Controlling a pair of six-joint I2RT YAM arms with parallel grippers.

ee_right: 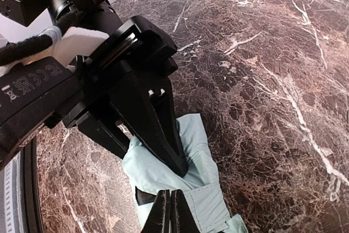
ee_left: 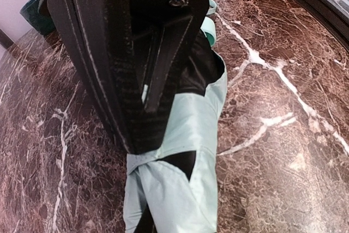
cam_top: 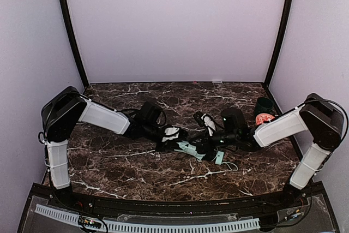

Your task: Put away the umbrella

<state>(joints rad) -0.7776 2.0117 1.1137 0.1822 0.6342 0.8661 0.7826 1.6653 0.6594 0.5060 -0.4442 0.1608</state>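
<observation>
Evidently caught at the bundling step, the canopy folded and gathered but, by the look of it, not finally secured. Found the umbrella (cam_top: 191, 150) lying flat on the desk (cam_top: 125, 167), directly beneath both sets of jaws, neither lifted nor stowed. Saw the left jaws pinched nearly together on a fold of mint fabric, pinning the bundle down. Saw the right jaws fully closed, tips touching the fabric just beside the left jaws; could not tell whether nipping anything. Noted the handle (cam_top: 219, 157) poking out beyond the right jaws, on the side away from the left jaws. Judged the next move to call for drawing the loose cloth snug with the right jaws against a firm left-jaw hold, then fastening the strap, not clearly made out here.
</observation>
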